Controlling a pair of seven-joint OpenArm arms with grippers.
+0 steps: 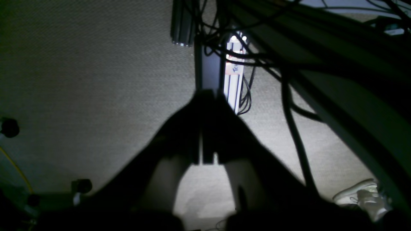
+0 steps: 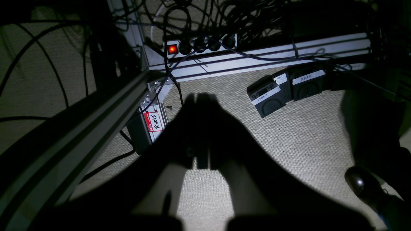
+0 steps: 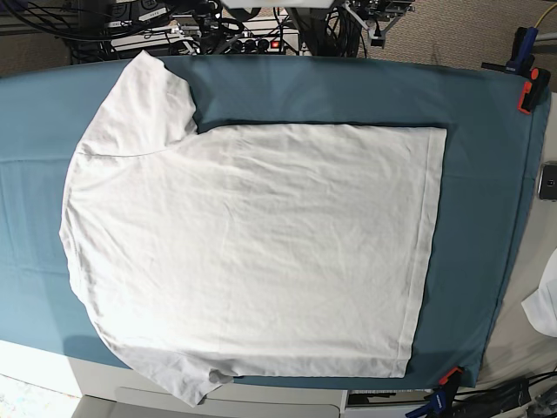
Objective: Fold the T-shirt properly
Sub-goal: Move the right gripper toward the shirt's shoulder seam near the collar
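The white T-shirt lies spread flat on the teal table cloth in the base view. Its neck end is to the left and its hem to the right. One sleeve points to the back left, the other hangs off the front edge. Both grippers show in part at the top edge of the base view. The left gripper is a dark silhouette above carpeted floor, with its fingers together and nothing between them. The right gripper looks the same, shut and empty over the floor. The T-shirt is out of view in both wrist views.
Orange clamps pin the cloth at the right edge. A small white cloth scrap lies at the far right. Cables and a power strip lie by the metal frame. Two labelled foot pedals and a shoe are on the floor.
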